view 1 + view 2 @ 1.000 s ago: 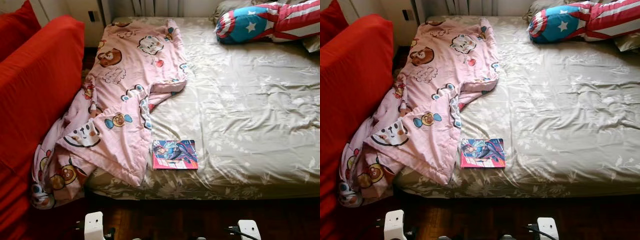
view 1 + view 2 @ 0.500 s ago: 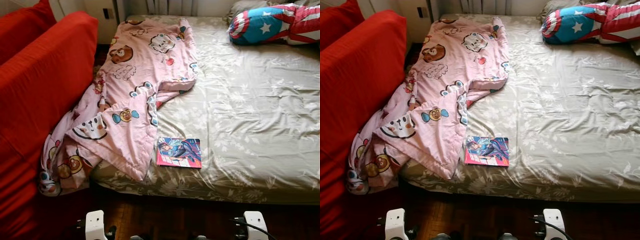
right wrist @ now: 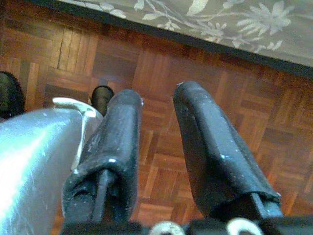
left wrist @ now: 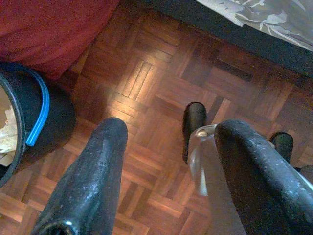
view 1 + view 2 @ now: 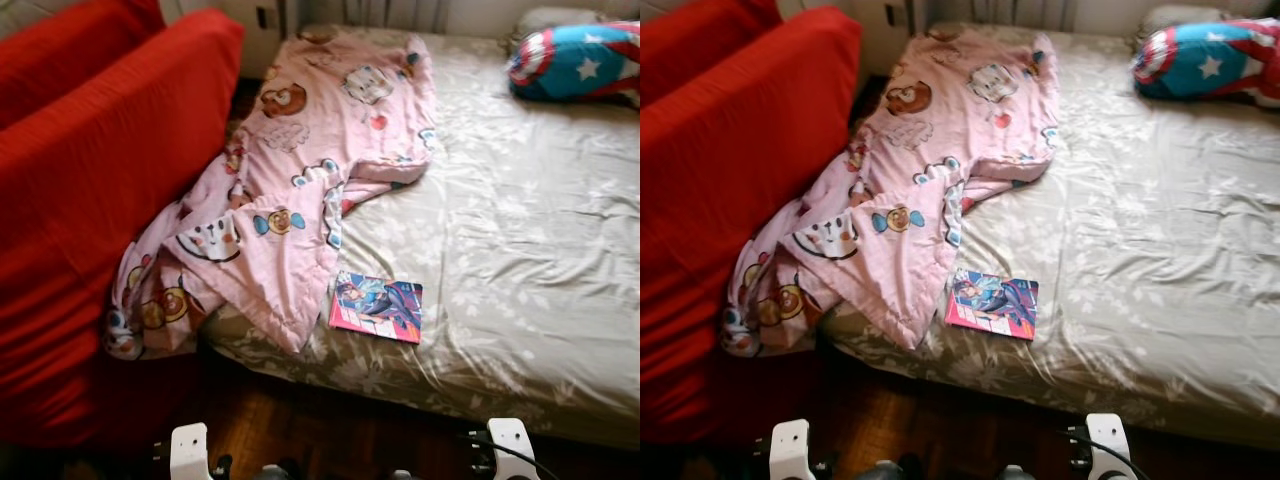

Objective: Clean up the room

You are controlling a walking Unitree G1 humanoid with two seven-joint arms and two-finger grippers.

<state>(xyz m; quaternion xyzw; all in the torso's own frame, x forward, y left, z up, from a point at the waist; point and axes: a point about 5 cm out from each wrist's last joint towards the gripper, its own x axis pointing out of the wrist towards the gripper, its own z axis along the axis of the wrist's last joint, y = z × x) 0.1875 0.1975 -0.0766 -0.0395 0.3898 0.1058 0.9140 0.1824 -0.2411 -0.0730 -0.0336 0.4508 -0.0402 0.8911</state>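
Note:
A pink cartoon-print blanket (image 5: 300,180) lies crumpled along the left side of the bed (image 5: 520,250), and its lower end hangs over the edge toward the floor. A colourful magazine (image 5: 378,306) lies flat near the bed's front edge, beside the blanket's corner. A star-and-stripes pillow (image 5: 580,60) rests at the far right. Both arms hang low over the parquet. In the wrist views my left gripper (image 4: 171,129) and right gripper (image 3: 159,93) are open, with nothing between the fingers.
A red sofa (image 5: 90,190) stands close against the bed's left side. A black bin with a blue rim (image 4: 34,117), holding crumpled paper, sits on the parquet floor (image 4: 146,78) by the sofa's base. My black feet (image 4: 194,122) stand on the floor.
The camera has swung left, so the bed and sofa sit further right in the picture. The blanket, magazine and pillow lie as before.

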